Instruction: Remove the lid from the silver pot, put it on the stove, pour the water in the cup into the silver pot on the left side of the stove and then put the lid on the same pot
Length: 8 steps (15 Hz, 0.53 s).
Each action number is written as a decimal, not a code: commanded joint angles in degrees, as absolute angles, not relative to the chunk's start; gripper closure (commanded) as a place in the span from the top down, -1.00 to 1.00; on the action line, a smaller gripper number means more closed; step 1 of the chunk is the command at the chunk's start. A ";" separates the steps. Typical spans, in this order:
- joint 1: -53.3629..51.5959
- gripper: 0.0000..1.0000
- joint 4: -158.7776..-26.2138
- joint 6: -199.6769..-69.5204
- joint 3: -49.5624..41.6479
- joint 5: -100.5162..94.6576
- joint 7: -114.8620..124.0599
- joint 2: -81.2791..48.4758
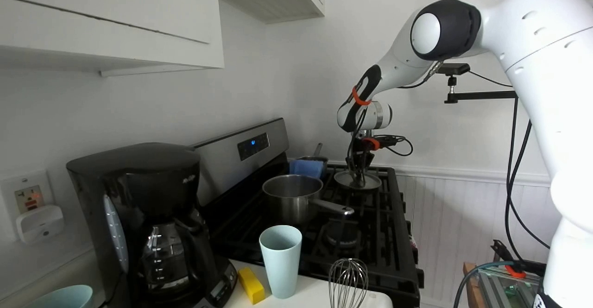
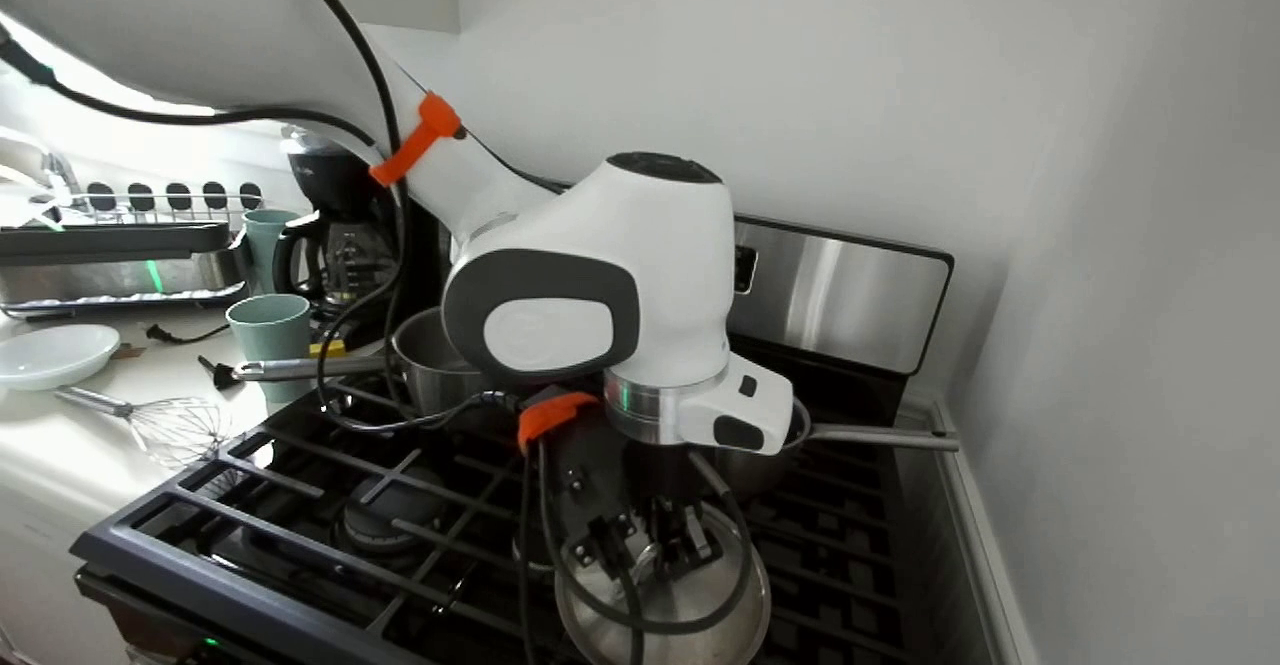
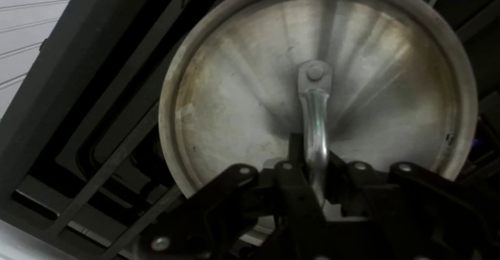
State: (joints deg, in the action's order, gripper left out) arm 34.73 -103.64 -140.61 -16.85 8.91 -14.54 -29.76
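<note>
The silver pot [image 1: 287, 208] [image 2: 425, 385] stands uncovered on the stove [image 1: 402, 224], near the back panel; an exterior view shows it partly behind the arm. The round silvery lid [image 1: 343, 181] is flat over the far front grates, apart from the pot; I cannot tell whether it touches the grates. It fills much of the wrist view [image 3: 234, 127]. My gripper [image 3: 313, 154] is shut on the lid's arched handle, with a finger on each side. The pale mint cup [image 1: 281, 264] stands upright on the counter before the stove, also in an exterior view [image 2: 270, 333]. Its contents are hidden.
A pan with a long handle [image 2: 880, 435] stands at the back beside a blue vessel [image 1: 306, 168]. A coffee maker [image 1: 134, 173], yellow block [image 1: 251, 285], whisk [image 1: 348, 282] and teal vessel [image 1: 69, 296] are on the counter. The pot's handle [image 1: 333, 206] points toward the stove's front.
</note>
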 commanded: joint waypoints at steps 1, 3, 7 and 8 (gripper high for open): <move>35.81 -0.96 -99.72 -139.67 -15.44 9.13 -13.76 -32.66; 35.34 -0.46 -98.68 -139.52 -15.91 8.20 -12.75 -33.40; 35.01 0.11 -98.30 -138.07 -16.11 7.99 -11.44 -32.58; 34.86 0.23 -98.17 -137.57 -16.19 7.91 -11.10 -32.15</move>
